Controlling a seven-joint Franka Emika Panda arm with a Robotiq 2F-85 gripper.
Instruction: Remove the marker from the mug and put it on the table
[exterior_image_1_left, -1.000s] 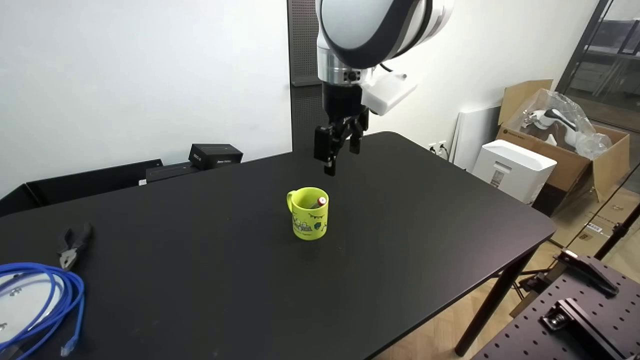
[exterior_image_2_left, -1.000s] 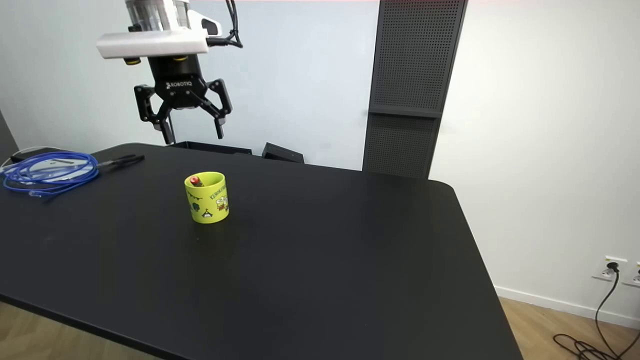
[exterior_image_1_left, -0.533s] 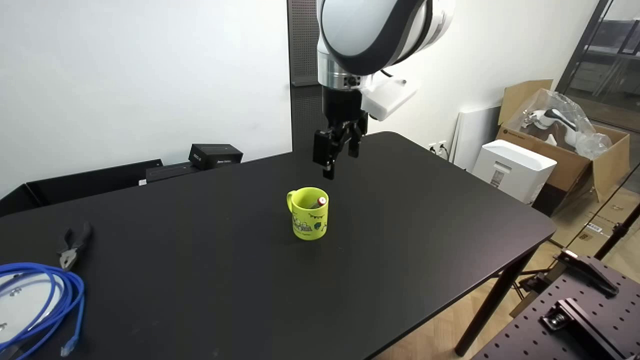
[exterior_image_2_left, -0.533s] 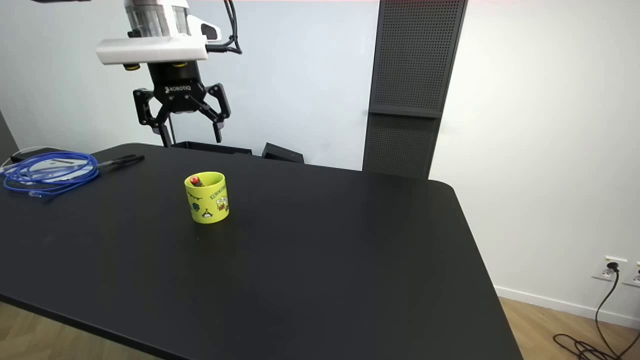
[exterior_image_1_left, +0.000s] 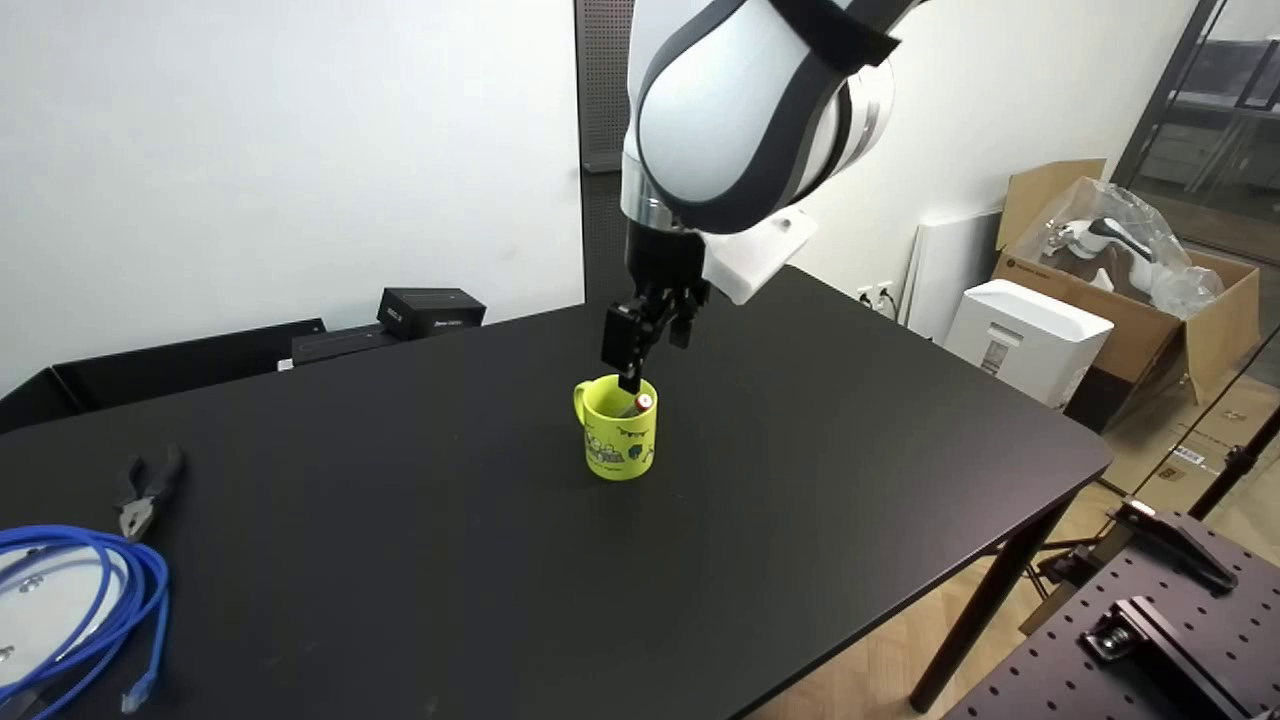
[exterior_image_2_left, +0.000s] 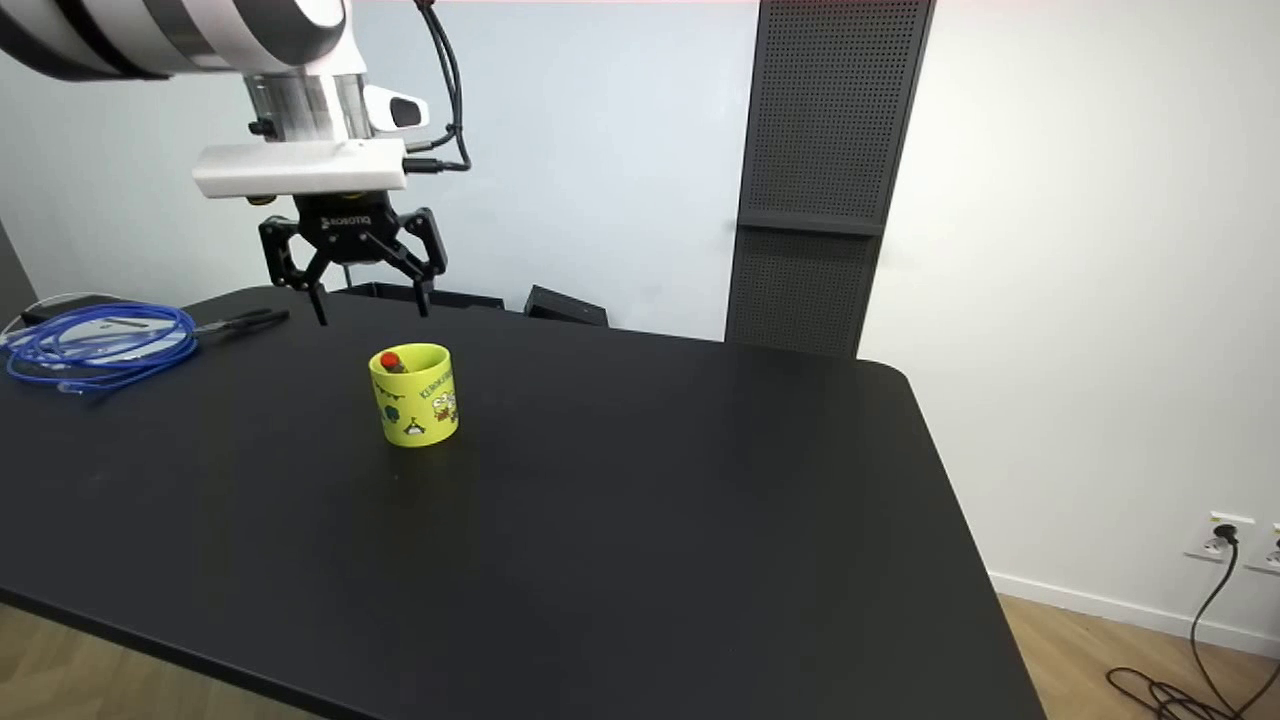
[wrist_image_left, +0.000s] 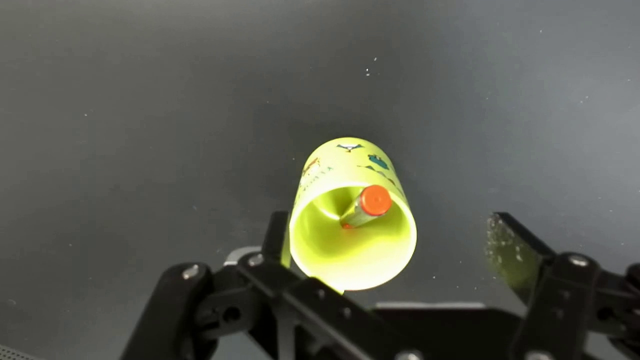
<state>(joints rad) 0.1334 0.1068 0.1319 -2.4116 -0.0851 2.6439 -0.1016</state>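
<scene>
On the matte black surface (exterior_image_2_left: 700, 550), a yellow-green mug (wrist_image_left: 345, 165) stands upright; its handle (exterior_image_1_left: 578, 405) shows in an exterior view. The marker (wrist_image_left: 366, 208) is inside the mug, tilted, with its red end uppermost and just beside the rim. Beyond the surface, a cardboard box (exterior_image_1_left: 1140, 335) holds a white part (exterior_image_1_left: 1088, 238) in clear plastic (exterior_image_1_left: 1185, 295). The gripper (exterior_image_2_left: 372, 316) is positioned above the mug and apart from it, fingers (wrist_image_left: 512, 255) spread wide. Per the wrist view, the mug opening lies between the fingers, nearer the finger at picture left. The mug stands well inside the edges of the surface. Pliers (exterior_image_1_left: 143, 503) and a coiled blue cable (exterior_image_1_left: 158, 573) lie near one end, well apart from the mug; bare surface extends from the mug toward a rounded corner (exterior_image_2_left: 880, 385). The gripper body is marked "ROBOTIQ". The mug print includes small figures, flags and lettering that begins "KERO"; the remaining letters cannot be read with certainty. Behind the far edge, a black box (exterior_image_1_left: 430, 312) carries light lettering too small to read.
</scene>
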